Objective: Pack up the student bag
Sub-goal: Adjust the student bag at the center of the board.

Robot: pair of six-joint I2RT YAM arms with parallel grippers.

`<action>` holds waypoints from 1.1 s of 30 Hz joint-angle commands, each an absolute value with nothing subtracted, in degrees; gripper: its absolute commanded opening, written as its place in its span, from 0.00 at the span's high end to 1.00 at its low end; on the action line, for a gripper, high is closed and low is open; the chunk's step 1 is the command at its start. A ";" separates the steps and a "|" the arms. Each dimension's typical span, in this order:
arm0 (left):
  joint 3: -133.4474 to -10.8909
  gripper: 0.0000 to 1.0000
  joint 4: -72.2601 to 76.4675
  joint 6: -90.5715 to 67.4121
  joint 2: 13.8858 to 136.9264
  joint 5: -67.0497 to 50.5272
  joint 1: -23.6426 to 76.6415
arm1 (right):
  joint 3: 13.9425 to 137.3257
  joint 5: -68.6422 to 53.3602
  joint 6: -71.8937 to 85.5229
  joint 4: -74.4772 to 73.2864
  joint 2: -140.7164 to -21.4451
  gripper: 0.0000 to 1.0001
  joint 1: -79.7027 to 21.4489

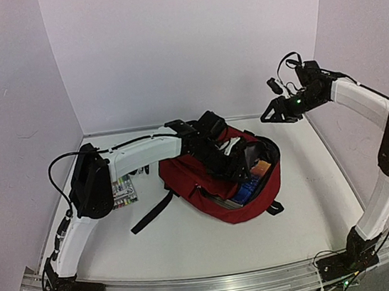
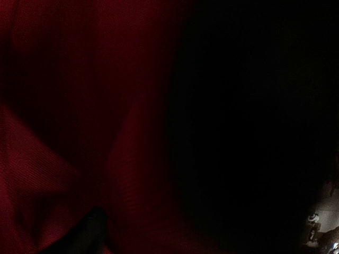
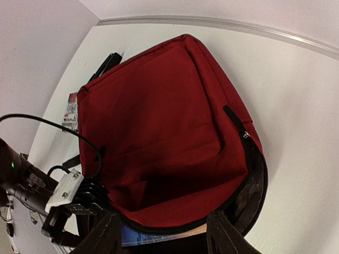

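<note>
The student bag (image 1: 207, 187), dark red with black straps, lies in the middle of the table with its mouth open toward the right. Blue and orange items (image 1: 249, 187) show inside it. My left gripper (image 1: 231, 161) reaches into the bag's mouth. Its wrist view shows mostly dark red fabric (image 2: 79, 132) close up and a large black area, so its jaws cannot be clearly made out. My right gripper (image 1: 277, 110) hangs high at the back right, well above the bag. In the right wrist view it looks down on the bag (image 3: 159, 116), and the gripper (image 3: 164, 219) is open with nothing between its fingers.
A pack of coloured markers (image 1: 123, 191) lies on the table to the left of the bag, under the left arm, and shows again in the right wrist view (image 3: 70, 114). A black strap (image 1: 152, 213) trails from the bag toward the front. White walls enclose the table at the back and on both sides.
</note>
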State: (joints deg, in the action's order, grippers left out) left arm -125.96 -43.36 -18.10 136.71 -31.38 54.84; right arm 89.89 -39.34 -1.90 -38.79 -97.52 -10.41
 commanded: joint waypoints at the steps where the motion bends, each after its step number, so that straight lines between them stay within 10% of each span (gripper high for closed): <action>1: -123.05 0.18 -42.42 -17.17 131.47 -34.91 55.12 | 90.22 -40.38 -8.39 -42.53 -99.33 0.47 -10.40; 8: -114.07 0.11 -35.22 -20.58 121.05 -32.05 54.85 | 92.86 -40.60 -13.69 -46.30 -100.10 0.44 -12.86; 23: -87.90 0.22 -20.88 -36.02 107.79 -21.33 49.38 | 81.80 -29.47 -21.52 -46.46 -111.13 0.84 -18.88; 33: -85.51 0.12 -28.53 -36.29 105.50 -10.10 48.87 | 90.86 -29.26 -15.34 -40.07 -115.07 0.68 -21.48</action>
